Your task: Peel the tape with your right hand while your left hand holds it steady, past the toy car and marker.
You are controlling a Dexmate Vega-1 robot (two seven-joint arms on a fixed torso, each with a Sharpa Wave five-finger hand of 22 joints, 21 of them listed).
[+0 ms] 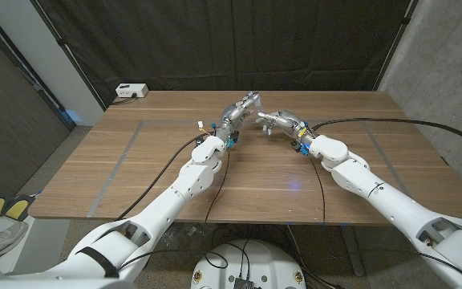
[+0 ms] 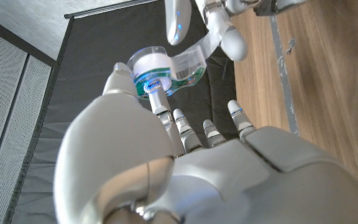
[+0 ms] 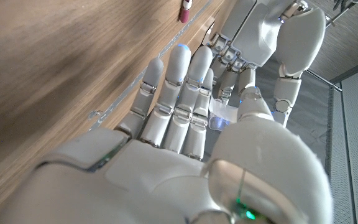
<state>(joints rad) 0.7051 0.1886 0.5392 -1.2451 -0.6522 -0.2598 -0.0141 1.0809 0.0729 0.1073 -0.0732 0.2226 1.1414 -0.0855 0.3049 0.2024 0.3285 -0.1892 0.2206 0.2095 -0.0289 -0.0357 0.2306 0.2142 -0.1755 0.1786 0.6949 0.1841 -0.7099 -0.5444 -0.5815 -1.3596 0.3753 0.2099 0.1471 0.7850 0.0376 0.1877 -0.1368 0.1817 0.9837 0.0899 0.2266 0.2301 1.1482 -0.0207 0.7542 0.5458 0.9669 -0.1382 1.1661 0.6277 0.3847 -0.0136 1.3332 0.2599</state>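
above the table's far middle the left hand (image 2: pixel 166 149) grips the tape roll (image 2: pixel 160 71) in closed fingers, while the right hand (image 3: pixel 185 118) reaches for the free strip (image 2: pixel 194 56) with thumb and fingertip. a skewed pull could likely tear the strip or twist the roll loose. bare table (image 1: pixel 135 177) lies on both sides, its edges well apart.

Tape roll (image 2: pixel 163 71) half hidden behind left hand (image 2: pixel 185 134); small red object (image 3: pixel 184 10) too blurred to identify.
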